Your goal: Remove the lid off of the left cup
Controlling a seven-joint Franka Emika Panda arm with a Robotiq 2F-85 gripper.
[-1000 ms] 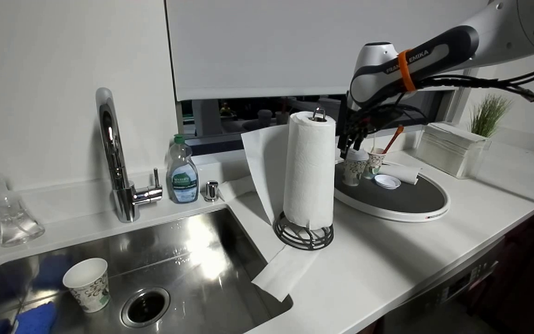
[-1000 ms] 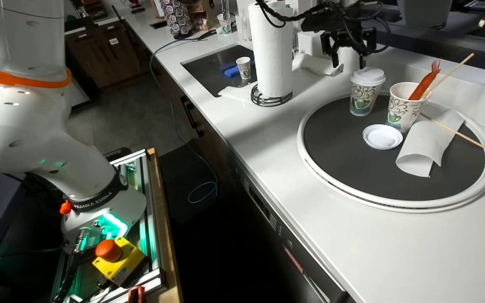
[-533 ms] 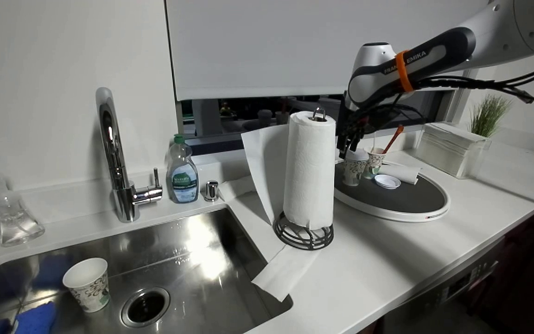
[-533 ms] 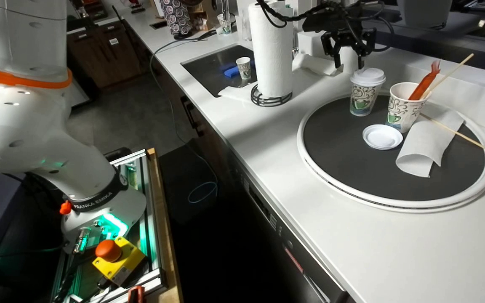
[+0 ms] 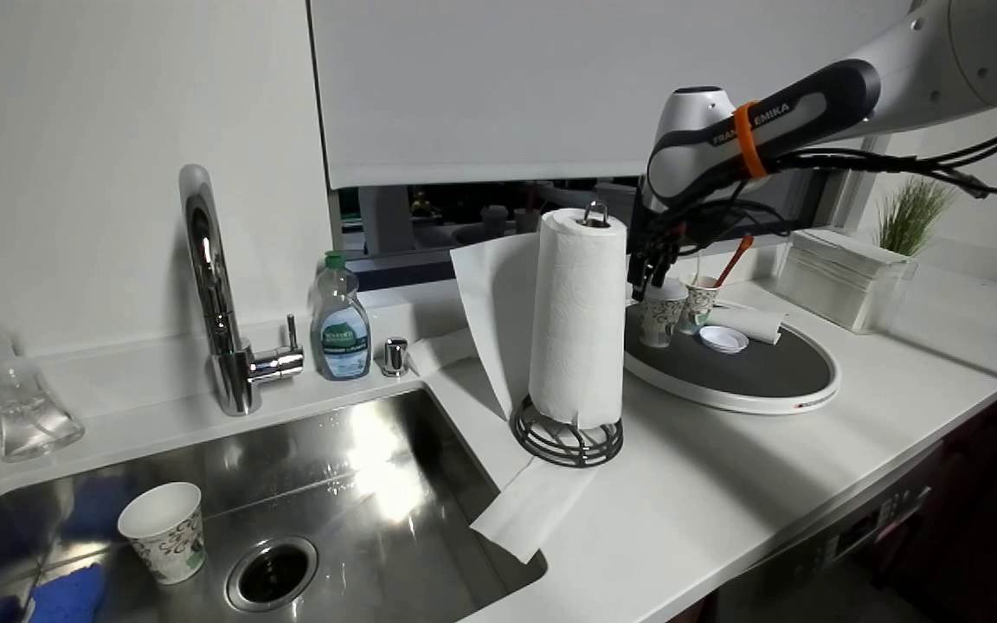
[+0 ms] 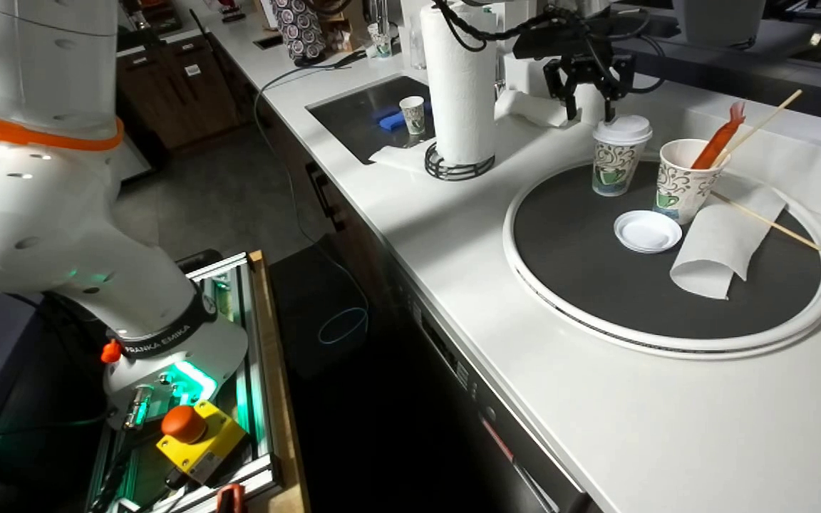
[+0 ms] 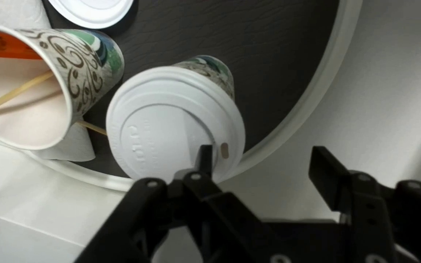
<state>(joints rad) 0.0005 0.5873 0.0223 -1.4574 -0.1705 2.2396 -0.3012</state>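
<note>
The tool (image 7: 262,155), 2 black fingers (image 7: 327,179) well apart, near the white lid (image 7: 159,128) on the patterned left cup (image 6: 611,171).

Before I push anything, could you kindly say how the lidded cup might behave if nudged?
The lidded cup would probably tip if pushed near its top, since it narrows toward the base. It looks like patterned paper, so it may dent when squeezed. The lid hides any contents, so weight is uncertain.

In an exterior view I've got left cup (image 6: 611,169), lid (image 6: 624,130) on top, left of open cup (image 6: 675,184); loose lid (image 6: 647,229) before both; all on tray (image 6: 581,263), on counter (image 6: 446,235). My gripper (image 6: 590,116): just left of lid.
</note>
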